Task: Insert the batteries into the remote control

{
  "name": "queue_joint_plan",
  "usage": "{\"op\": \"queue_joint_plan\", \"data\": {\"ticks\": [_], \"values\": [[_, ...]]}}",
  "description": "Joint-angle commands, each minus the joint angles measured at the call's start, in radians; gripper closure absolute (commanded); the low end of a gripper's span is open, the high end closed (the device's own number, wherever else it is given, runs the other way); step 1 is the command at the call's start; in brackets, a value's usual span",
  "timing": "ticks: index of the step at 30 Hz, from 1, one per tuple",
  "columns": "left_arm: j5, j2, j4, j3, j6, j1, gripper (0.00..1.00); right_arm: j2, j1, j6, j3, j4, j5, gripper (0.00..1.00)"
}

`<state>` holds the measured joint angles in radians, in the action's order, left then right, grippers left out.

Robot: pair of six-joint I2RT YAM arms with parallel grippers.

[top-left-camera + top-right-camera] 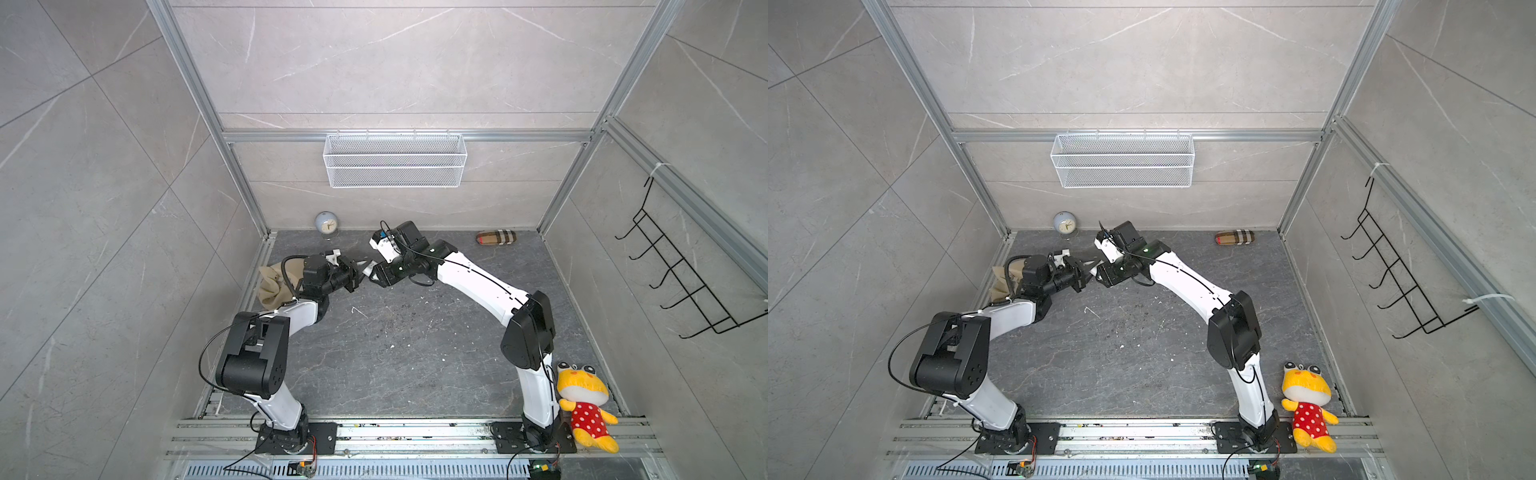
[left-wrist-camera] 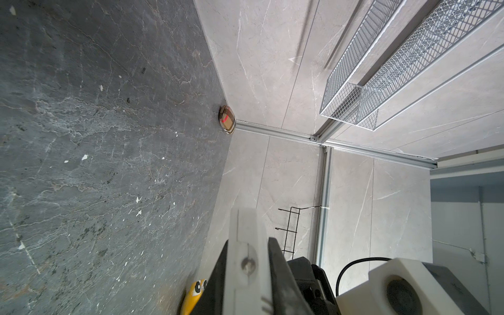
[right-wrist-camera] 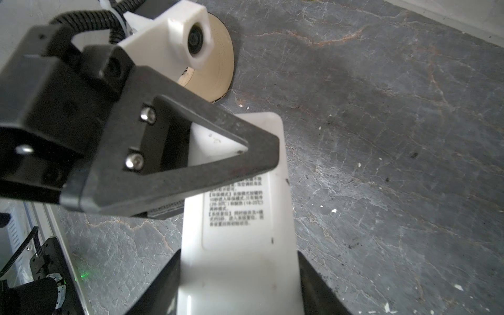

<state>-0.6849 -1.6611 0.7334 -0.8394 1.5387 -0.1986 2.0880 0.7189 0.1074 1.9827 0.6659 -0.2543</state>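
The remote control (image 3: pixel 237 240) is a white handset held above the floor, back side up, with a printed label showing. My right gripper (image 3: pixel 239 251) is shut on its near end, a dark finger against each long edge. My left gripper (image 2: pixel 248 240) is shut on the far end, which shows edge-on as a white slab (image 2: pixel 245 226) between its black fingers (image 3: pixel 261 152). In both top views the two grippers (image 1: pixel 360 271) (image 1: pixel 375 275) meet tip to tip at the back left, with a sliver of the remote (image 1: pixel 1091 272) between them. The batteries are out of view.
A round white clock (image 1: pixel 326 224) stands at the back wall, with a plaid pouch (image 1: pixel 496 238) to its right. A beige cloth (image 1: pixel 272 284) lies behind the left arm. A plush frog (image 1: pixel 584 405) sits by the right arm's base. A wire basket (image 1: pixel 395 160) and a hook rack (image 1: pixel 685 270) hang on the walls.
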Motion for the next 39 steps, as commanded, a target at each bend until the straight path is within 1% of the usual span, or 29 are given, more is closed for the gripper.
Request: {"op": "queue_joint_plan", "data": {"ticks": [1,3,5,8,10,13,16,19,21,23,26,28,31,35,39], "values": [[-0.002,0.056,0.042,-0.037,-0.036,-0.012,0.74,0.003,0.010,0.075,0.008,-0.016,0.027,0.50],[0.001,0.065,0.025,-0.035,-0.052,-0.011,0.63,-0.016,0.009,0.102,-0.020,-0.045,0.031,0.51],[0.010,0.076,0.016,-0.027,-0.064,-0.010,0.50,-0.036,0.003,0.137,-0.049,-0.071,0.039,0.52],[0.019,0.086,0.014,-0.020,-0.073,-0.006,0.38,-0.068,-0.019,0.200,-0.097,-0.108,0.019,0.53],[0.019,0.091,0.017,-0.011,-0.077,0.004,0.28,-0.099,-0.049,0.266,-0.151,-0.158,-0.017,0.53],[0.028,0.096,0.052,0.012,-0.085,0.018,0.21,-0.154,-0.109,0.422,-0.280,-0.292,-0.126,0.53],[0.046,0.092,0.102,0.028,-0.100,0.018,0.18,-0.200,-0.157,0.594,-0.409,-0.483,-0.247,0.53],[0.051,0.069,0.185,0.036,-0.080,0.013,0.16,-0.214,-0.173,0.699,-0.467,-0.602,-0.317,0.53],[0.048,0.047,0.238,0.029,-0.057,0.008,0.13,-0.219,-0.173,0.758,-0.501,-0.676,-0.349,0.53],[0.047,0.030,0.262,0.021,-0.044,0.004,0.08,-0.220,-0.173,0.836,-0.543,-0.783,-0.386,0.52],[0.056,0.013,0.300,0.015,-0.027,-0.011,0.05,-0.199,-0.173,0.905,-0.567,-0.894,-0.419,0.52],[0.056,0.006,0.307,0.005,-0.026,-0.021,0.04,-0.187,-0.173,0.975,-0.589,-0.974,-0.431,0.52],[0.051,0.001,0.307,0.004,-0.030,-0.027,0.04,-0.181,-0.172,1.015,-0.604,-1.042,-0.436,0.52],[0.048,-0.010,0.323,0.002,-0.027,-0.030,0.04,-0.185,-0.167,1.006,-0.598,-1.036,-0.440,0.52],[0.052,-0.042,0.391,-0.009,0.003,-0.036,0.04,-0.174,-0.157,1.045,-0.605,-1.080,-0.455,0.52]]}}
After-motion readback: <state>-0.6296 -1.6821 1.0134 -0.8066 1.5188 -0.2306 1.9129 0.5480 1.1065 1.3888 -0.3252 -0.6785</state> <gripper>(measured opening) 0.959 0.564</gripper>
